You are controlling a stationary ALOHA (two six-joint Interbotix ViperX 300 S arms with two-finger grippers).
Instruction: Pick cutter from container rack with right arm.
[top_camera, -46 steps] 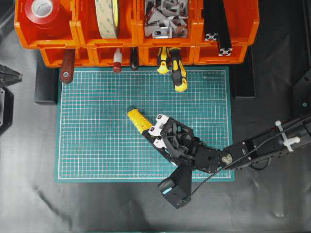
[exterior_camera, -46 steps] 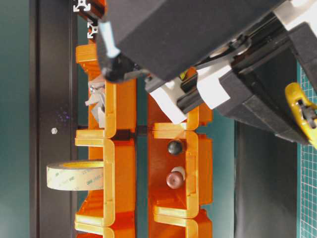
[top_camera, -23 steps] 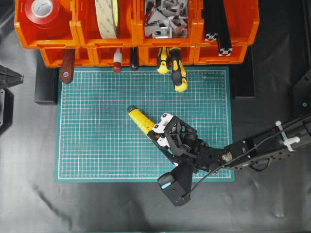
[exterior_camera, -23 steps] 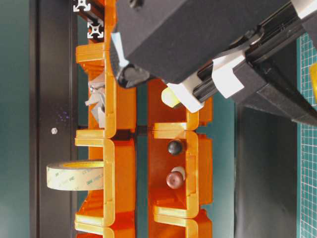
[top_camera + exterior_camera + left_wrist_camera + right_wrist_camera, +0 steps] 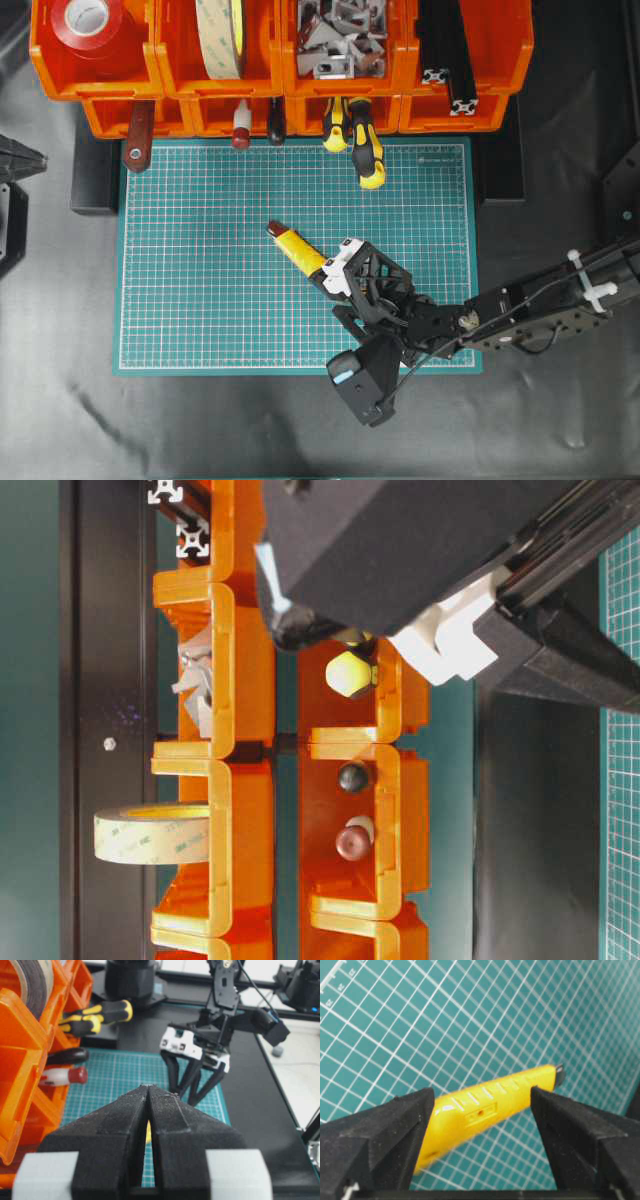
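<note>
Orange bins of the container rack (image 5: 270, 95) span the top of the overhead view, wider than the green mat (image 5: 200, 280) below them. At the far left edge, the left tool (image 5: 25, 160) hangs beside the mat above the dark surface (image 5: 100, 420); in its own wrist view its two black fingers (image 5: 125, 1125) press together, clenched on nothing. In the rack's upper tier are a red tape roll (image 5: 88, 20), then a pale tape roll (image 5: 222, 35), then grey metal brackets (image 5: 340, 35). Below, two yellow-and-black screwdrivers (image 5: 365, 150) stick out of a lower bin onto the mat. The cutter (image 5: 296, 247) lies flat near the middle of the mat, out of the rack, its dark end cap pointing up-left. Just right of it, the right tool (image 5: 335, 270) stands released: its wrist view shows the jaws spread wide with the cutter between them, a visible gap on the right side. The right arm (image 5: 520, 310) stretches off to the right edge.
</note>
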